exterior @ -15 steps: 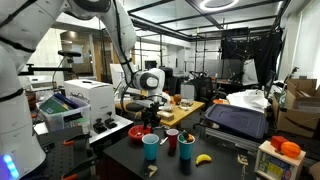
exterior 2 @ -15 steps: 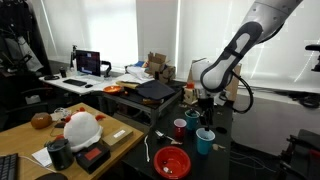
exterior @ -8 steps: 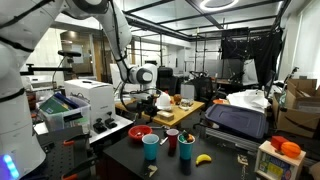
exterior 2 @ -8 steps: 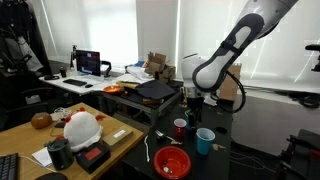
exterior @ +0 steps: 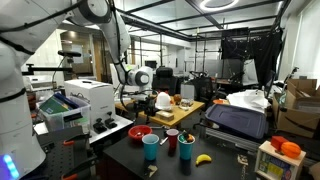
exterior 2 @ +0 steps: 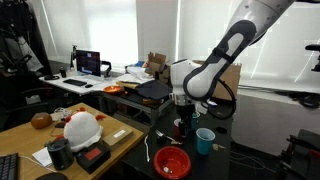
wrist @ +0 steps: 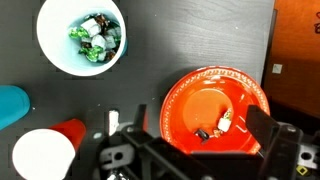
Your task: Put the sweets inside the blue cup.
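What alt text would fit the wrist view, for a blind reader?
Top-down view of a dark table: a white-lined cup holds wrapped sweets at upper left, and a red plate with a few more sweets lies at right. A red cup and the open pincer sit along the bottom.

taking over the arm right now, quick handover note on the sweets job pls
Gripper: open, empty, above the round red plate.
Wrapped sweets lie on that plate; more sweets sit in the white-lined light blue plastic cup.
Done: some sweets are in the blue cup.
Left: pick the plate's sweets and drop them into the blue cup.
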You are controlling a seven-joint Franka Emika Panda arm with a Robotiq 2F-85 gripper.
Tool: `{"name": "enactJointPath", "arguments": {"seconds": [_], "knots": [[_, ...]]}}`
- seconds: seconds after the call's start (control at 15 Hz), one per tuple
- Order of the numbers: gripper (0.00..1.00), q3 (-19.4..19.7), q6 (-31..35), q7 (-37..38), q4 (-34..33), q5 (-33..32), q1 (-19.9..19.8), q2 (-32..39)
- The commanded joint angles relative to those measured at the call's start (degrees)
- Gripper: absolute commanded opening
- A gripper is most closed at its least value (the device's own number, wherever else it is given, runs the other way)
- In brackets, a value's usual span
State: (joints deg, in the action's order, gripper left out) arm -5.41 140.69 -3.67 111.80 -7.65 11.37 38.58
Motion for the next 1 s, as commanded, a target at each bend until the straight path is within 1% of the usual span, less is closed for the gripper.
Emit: {"name": "enactJointPath", "arguments": {"seconds": [0.0, 0.6, 0.93], "knots": [[1.0, 0.18, 1.04, 1.61, -3.22, -0.27, 0.8, 3.24], [1.0, 1.1, 4.04, 11.57, -12.14, 1.67, 3.94, 11.68], [1.0, 2.87, 3.29, 19.71, -16.94, 3.51, 6.35, 16.31]]}}
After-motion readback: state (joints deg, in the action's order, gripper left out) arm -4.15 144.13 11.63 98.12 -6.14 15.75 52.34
